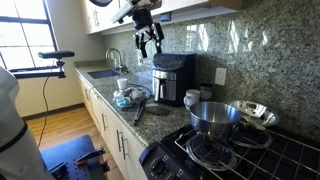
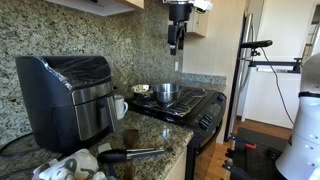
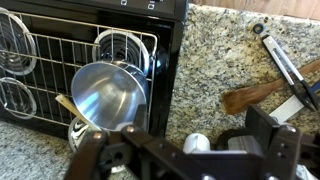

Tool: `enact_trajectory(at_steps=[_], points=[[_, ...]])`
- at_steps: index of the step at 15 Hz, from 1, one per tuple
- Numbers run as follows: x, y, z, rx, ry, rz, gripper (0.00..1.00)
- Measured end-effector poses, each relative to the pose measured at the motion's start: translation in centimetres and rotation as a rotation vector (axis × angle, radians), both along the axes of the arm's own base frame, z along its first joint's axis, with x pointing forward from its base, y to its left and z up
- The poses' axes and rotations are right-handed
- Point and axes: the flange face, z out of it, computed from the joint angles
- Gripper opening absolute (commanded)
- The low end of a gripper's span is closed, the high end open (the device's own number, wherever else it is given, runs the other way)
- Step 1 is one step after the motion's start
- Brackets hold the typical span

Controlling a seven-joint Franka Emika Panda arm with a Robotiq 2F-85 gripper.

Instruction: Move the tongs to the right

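Observation:
The tongs (image 1: 140, 108) are long, slim and dark. They lie on the granite counter in front of the black air fryer (image 1: 172, 78). In the wrist view they run along the top right edge (image 3: 289, 64), next to a wooden spatula (image 3: 262, 93). In an exterior view they show as a dark handle near the counter's front (image 2: 133, 154). My gripper (image 1: 148, 38) hangs high above the counter, open and empty, well clear of the tongs. It also shows in an exterior view (image 2: 178, 42) and at the bottom of the wrist view (image 3: 182, 160).
A steel pot (image 1: 213, 117) stands on the black stove (image 1: 250, 150), and shows in the wrist view (image 3: 105, 95). A white mug (image 1: 192, 97) sits by the air fryer. A sink (image 1: 103, 73) lies further along the counter, and a dish with clutter (image 1: 127, 97) sits beside the tongs.

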Motion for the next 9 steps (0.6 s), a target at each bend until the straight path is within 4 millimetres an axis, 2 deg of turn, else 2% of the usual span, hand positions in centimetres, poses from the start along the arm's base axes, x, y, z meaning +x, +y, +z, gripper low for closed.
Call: enact_trajectory(at_steps=[9], points=[[3.4, 3.0, -11.3, 0.021, 0.113, 0.158, 1.00]])
